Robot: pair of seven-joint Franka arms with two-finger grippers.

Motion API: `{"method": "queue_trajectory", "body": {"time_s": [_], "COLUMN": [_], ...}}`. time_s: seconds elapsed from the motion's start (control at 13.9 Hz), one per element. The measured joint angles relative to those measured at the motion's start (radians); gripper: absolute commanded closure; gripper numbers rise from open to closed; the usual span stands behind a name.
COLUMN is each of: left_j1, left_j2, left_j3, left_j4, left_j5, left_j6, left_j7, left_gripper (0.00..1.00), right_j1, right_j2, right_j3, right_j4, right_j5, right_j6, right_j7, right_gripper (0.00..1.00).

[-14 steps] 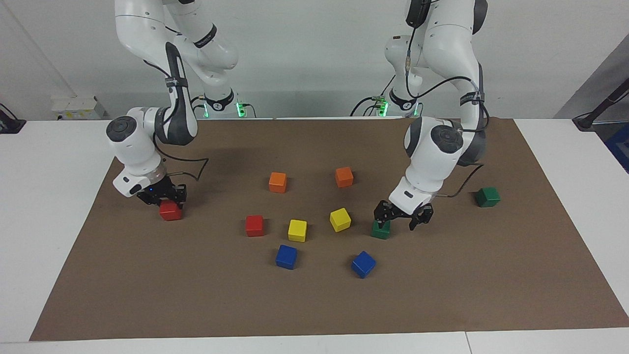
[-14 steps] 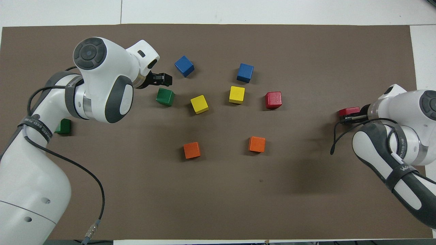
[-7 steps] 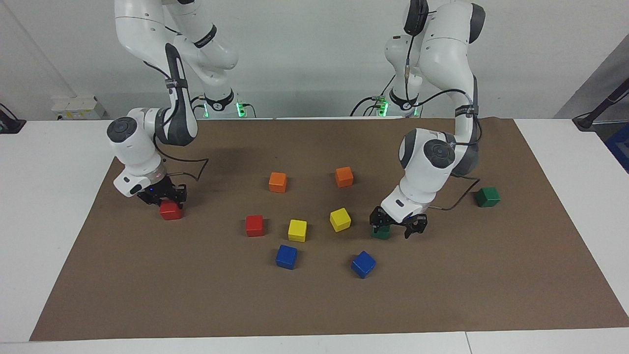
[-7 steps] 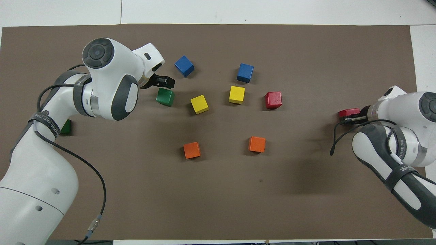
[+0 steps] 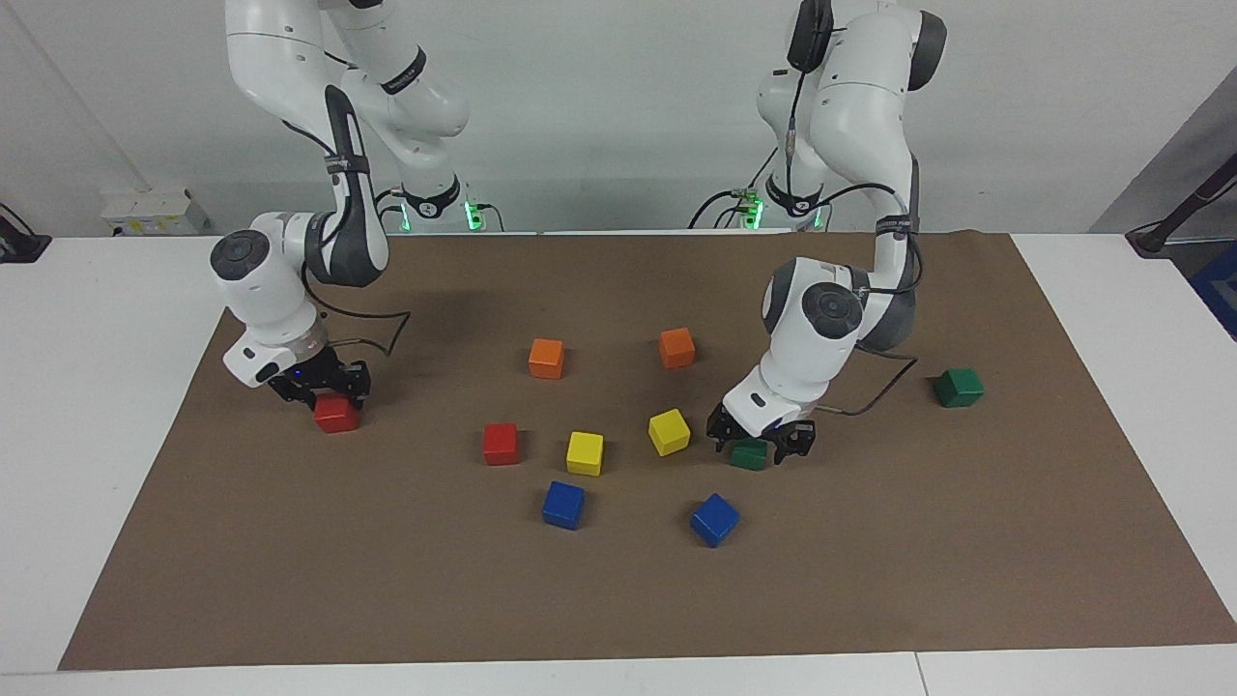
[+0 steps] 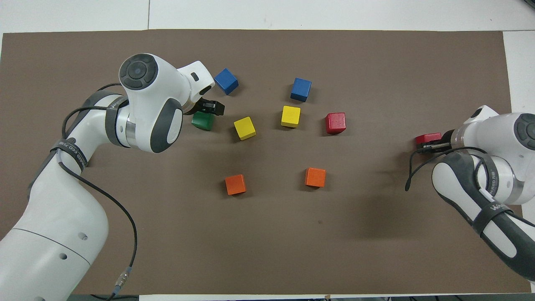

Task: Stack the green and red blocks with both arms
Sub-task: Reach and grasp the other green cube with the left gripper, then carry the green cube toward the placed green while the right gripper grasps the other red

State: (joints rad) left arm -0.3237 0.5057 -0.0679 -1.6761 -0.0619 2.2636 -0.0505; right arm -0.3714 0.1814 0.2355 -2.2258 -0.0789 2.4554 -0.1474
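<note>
A dark green block (image 5: 749, 454) (image 6: 203, 121) lies on the mat beside a yellow cube. My left gripper (image 5: 759, 443) is open and low, with one finger on each side of this block. The second green block (image 5: 959, 387) lies toward the left arm's end; the left arm hides it in the overhead view. A red block (image 5: 335, 414) (image 6: 427, 137) lies toward the right arm's end. My right gripper (image 5: 319, 385) (image 6: 430, 146) is low at the edge of this block nearer the robots. The second red block (image 5: 501, 444) (image 6: 335, 123) lies free mid-mat.
On the brown mat (image 5: 618, 599) lie two orange cubes (image 5: 546, 358) (image 5: 676, 347) nearer the robots. Two yellow cubes (image 5: 585, 452) (image 5: 669, 431) lie between the free red block and the gripped-around green one. Two blue cubes (image 5: 563, 505) (image 5: 714, 519) lie farther out.
My left gripper has come down and moved toward the right arm's end; it now straddles the green block that it was beside. The right arm has not moved.
</note>
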Motion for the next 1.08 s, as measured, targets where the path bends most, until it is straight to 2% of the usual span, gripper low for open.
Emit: {"method": "queue_trajectory", "body": {"time_s": [0.14, 0.29, 0.36, 0.5, 0.79, 1.08], "left_j1": [0.000, 0.000, 0.000, -0.002, -0.004, -0.002], "left_j2": [0.000, 0.000, 0.000, 0.000, -0.003, -0.004], "left_j3": [0.001, 0.002, 0.001, 0.001, 0.001, 0.007], "left_j4": [-0.004, -0.011, -0.015, -0.021, -0.017, 0.019], "left_j5": [0.000, 0.003, 0.007, 0.017, 0.049, 0.049], "left_j6": [0.000, 0.000, 0.000, -0.004, -0.042, -0.071], "left_j7": [0.002, 0.003, 0.005, 0.006, 0.006, 0.005], "left_gripper": [0.02, 0.22, 0.45, 1.00, 1.00, 1.00], "right_j1": [0.000, 0.001, 0.003, 0.023, 0.177, 0.377], "right_j2": [-0.003, -0.012, -0.019, -0.034, -0.025, 0.077], "right_j3": [0.001, 0.005, 0.009, 0.020, 0.026, 0.030], "right_j4": [0.026, 0.100, 0.150, 0.266, 0.448, 0.562], "right_j5": [0.000, 0.000, 0.000, 0.000, -0.008, -0.051], "right_j6": [-0.039, -0.147, -0.211, -0.337, -0.437, -0.451], "right_j7": [0.000, 0.000, 0.000, 0.013, 0.195, 0.485], "right_gripper": [0.00, 0.00, 0.00, 0.00, 0.00, 0.00]}}
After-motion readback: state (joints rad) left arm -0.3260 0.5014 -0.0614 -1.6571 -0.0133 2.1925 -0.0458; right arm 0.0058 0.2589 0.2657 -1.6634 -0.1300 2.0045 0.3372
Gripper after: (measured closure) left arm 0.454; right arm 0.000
